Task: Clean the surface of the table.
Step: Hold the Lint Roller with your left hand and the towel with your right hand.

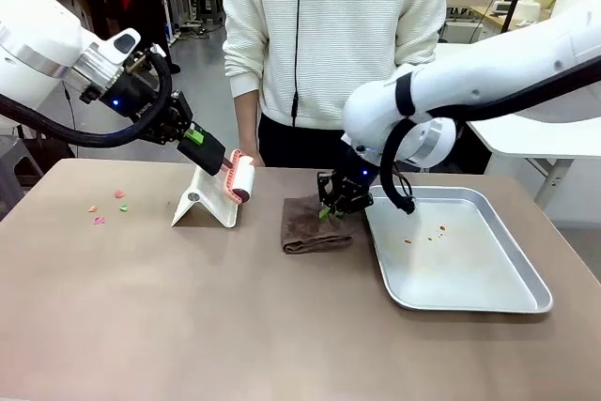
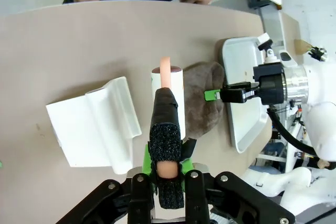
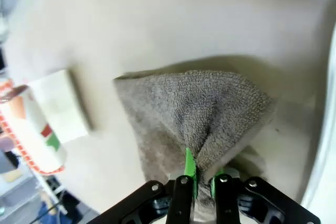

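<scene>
One wide table [image 1: 188, 326] spanned the foreground, with a tray [image 1: 470, 302] at right. The right tool [image 1: 331, 208] pinched the cloth [image 1: 305, 230]; the left tool [image 1: 202, 143] clamped the roller [image 1: 241, 177] above its stand [image 1: 202, 206]. Pickup seemed done; next, probably, rolling over the scraps [image 1: 108, 208] at far left.

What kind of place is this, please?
Probably a robotics lab or test room. At a brown table, the left gripper holds a lint roller and the right gripper pinches a cloth. A person stands opposite, and white tables stand behind.
</scene>
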You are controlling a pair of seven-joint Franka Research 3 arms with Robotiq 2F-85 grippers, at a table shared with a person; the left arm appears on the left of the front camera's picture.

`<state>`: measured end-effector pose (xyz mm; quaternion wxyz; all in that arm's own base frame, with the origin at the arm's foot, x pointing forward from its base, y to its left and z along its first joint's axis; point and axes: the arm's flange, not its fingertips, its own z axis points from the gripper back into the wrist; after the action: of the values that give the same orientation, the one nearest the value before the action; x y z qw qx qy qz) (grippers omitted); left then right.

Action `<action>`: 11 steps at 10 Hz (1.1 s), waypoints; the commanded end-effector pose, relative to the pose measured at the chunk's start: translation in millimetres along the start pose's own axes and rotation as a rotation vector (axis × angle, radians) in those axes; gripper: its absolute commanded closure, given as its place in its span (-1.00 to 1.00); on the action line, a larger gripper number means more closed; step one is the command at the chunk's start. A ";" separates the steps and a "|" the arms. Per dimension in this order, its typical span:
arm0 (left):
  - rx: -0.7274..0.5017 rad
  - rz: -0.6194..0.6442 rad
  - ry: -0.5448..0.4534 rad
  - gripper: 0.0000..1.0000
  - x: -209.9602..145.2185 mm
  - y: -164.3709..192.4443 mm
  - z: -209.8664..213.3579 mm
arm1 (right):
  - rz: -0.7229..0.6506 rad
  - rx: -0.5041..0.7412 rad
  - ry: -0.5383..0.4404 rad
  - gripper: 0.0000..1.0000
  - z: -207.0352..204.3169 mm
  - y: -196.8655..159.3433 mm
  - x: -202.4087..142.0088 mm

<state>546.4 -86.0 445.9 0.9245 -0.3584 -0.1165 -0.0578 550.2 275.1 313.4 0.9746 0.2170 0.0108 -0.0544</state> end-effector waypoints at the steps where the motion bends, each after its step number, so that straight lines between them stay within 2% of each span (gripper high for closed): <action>1: -0.064 -0.040 -0.055 1.00 -19.2 -1.9 11.4 | 0.073 0.277 -0.002 1.00 19.8 -27.6 -19.7; 2: -0.132 -0.058 -0.060 1.00 -22.5 -2.1 19.4 | 0.104 0.415 0.047 1.00 28.0 -39.6 -21.2; 3: -0.195 -0.063 -0.061 0.85 -25.4 0.9 26.4 | 0.146 0.577 0.069 1.00 37.5 -53.2 -24.8; 4: -0.234 -0.065 -0.055 0.85 -29.6 5.0 34.9 | 0.194 0.707 0.098 1.00 48.8 -64.2 -30.6; 5: -0.315 -0.083 -0.057 0.85 -37.8 9.5 49.5 | 0.215 0.784 0.140 1.00 61.0 -74.2 -38.3; 7: -0.486 -0.126 -0.027 0.85 -60.4 17.2 86.9 | 0.227 1.015 0.143 1.00 99.0 -100.4 -57.8; 8: -0.540 -0.149 -0.030 0.85 -72.7 20.8 104.1 | 0.219 1.068 0.146 1.00 118.0 -120.0 -67.8; 9: -0.539 -0.103 -0.085 0.85 -87.1 27.3 123.5 | 0.161 1.101 0.079 1.00 137.7 -141.3 -80.2; 11: -0.557 -0.072 -0.167 0.85 -124.6 48.4 162.2 | 0.017 1.092 -0.065 1.00 179.6 -191.5 -107.3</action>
<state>426.2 51.4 500.6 0.7866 -0.5868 -0.1607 -0.1051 440.5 51.3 385.3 0.7190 0.6947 -0.0185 0.0050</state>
